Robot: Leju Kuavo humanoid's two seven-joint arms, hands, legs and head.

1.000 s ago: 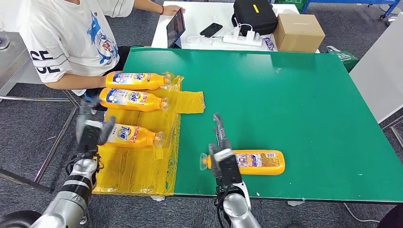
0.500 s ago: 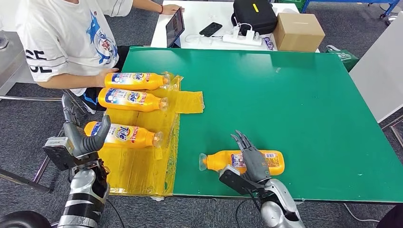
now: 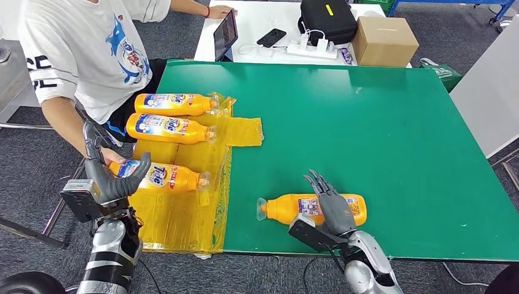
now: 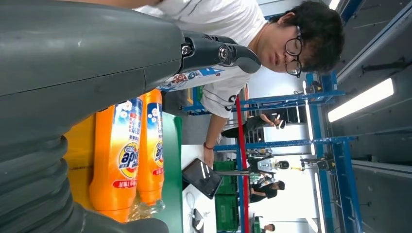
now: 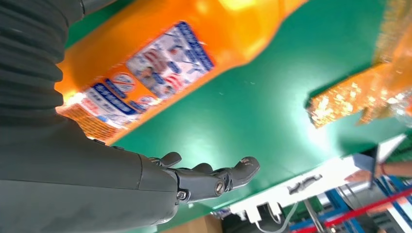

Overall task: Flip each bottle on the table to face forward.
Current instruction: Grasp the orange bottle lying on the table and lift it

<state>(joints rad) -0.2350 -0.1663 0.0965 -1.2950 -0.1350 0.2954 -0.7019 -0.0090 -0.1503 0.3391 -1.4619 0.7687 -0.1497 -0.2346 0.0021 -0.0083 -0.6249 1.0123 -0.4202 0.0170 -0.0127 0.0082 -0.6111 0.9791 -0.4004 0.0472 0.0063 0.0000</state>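
lying on its side under the right hand (image 3: 331, 205), whose spread fingers grasp nothing, an orange bottle (image 3: 318, 209) looks smooth, slippery, rollable; grip its labelled middle.

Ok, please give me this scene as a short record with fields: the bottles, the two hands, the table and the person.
lone bottle: lying on the green table, back label up
yellow sheet: three bottles lying, Tide labels up, nearest one
right hand: over the lone bottle, fingers extended, no grip visible
left hand: open, by the nearest bottle's base
person's hand: at that same base
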